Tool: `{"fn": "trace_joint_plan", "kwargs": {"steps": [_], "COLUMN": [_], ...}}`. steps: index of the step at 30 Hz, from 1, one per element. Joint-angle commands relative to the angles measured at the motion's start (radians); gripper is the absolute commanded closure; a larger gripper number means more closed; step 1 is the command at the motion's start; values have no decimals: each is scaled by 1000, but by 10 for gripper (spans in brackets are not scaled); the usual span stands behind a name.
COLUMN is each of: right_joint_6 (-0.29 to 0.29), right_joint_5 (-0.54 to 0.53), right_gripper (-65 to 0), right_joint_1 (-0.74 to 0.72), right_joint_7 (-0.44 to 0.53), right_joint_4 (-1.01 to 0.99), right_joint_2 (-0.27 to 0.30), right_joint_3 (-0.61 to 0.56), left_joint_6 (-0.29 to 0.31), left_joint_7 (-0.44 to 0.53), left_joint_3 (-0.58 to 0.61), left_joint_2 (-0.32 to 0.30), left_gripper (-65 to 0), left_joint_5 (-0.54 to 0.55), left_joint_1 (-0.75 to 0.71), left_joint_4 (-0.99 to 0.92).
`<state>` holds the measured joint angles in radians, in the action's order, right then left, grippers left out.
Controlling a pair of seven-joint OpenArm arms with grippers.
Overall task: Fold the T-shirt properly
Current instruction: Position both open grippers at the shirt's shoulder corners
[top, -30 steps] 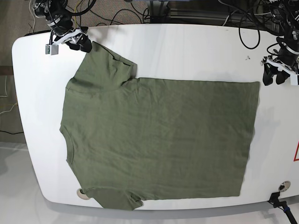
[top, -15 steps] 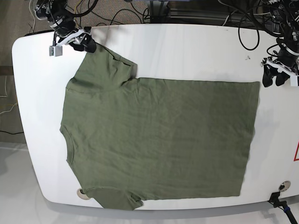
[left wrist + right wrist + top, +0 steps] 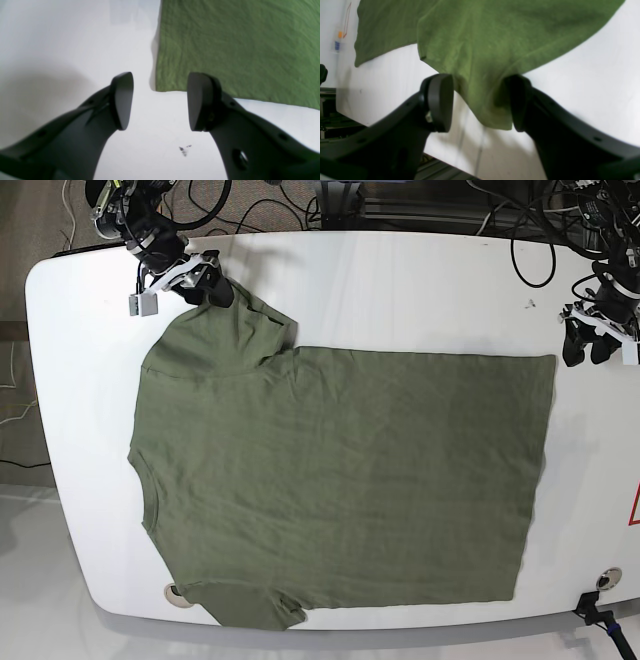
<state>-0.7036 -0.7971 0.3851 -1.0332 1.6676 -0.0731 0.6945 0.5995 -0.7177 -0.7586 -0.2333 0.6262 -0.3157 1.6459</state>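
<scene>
Lying flat across the white table [image 3: 400,270], the olive T-shirt [image 3: 340,480] runs lengthwise between the arms. The right gripper [image 3: 480,105], jaws wide apart, straddles the sleeve tip without pinching it; the left gripper [image 3: 160,101], also wide and empty, hovers just beyond the hem corner.

Your left gripper [image 3: 160,101] and right gripper [image 3: 480,102] both have matte black curved fingers [image 3: 202,100] with flat rounded pads and small round holes along the shanks; in the base view each wrist carries white housing and black cables.
</scene>
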Motion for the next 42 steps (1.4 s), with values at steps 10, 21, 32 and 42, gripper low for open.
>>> {"fn": "trace_joint_plan", "kwargs": {"steps": [10, 21, 32, 42], "right_joint_6": [11, 11, 11, 11], "right_joint_5": [40, 40, 40, 40], "right_gripper": [-343, -226, 0, 0], "right_joint_1": [-34, -48, -50, -48], "right_joint_7": [-28, -28, -28, -28], "right_joint_4": [3, 1, 1, 1], "right_joint_2": [3, 2, 5, 6], "right_joint_3": [-11, -28, -28, -28], "left_joint_6": [3, 3, 1, 58], "left_joint_7": [20, 20, 20, -46], "left_joint_3": [-8, -8, -8, -3], "left_joint_2": [-16, -16, -16, -18], "left_gripper": [-326, -326, -326, -328], "left_joint_5": [16, 14, 17, 17], "left_joint_1": [3, 5, 34, 135], "left_joint_4": [15, 15, -39, -223]}}
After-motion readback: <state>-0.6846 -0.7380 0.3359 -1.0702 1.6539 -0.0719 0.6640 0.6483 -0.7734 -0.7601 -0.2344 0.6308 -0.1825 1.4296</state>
